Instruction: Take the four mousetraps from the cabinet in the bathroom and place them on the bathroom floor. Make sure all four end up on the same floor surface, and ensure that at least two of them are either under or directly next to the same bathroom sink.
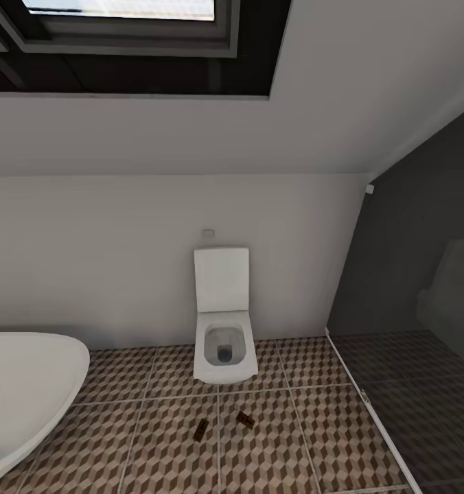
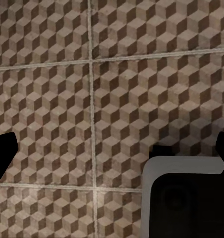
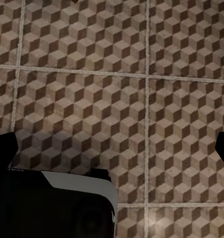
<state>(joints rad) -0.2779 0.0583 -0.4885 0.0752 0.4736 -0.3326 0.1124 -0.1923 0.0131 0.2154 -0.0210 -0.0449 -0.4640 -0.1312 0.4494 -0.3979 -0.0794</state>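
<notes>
fingertips of the left gripper are cut off at both frame edges, set wide apart, nothing between them; the right gripper is seen likewise spread. beyond the jaws only bathroom floor is seen. no writing can be read. two mousetraps are seen lying flat before the toilet, long axes slanted, details blurred. the bathtub is cut off.

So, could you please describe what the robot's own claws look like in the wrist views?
The left claw has black fingertips at the frame edges, as does the right claw. Below each sits a boxy dark body with a rounded pale grey rim. No cables or markings are discernible.
</notes>
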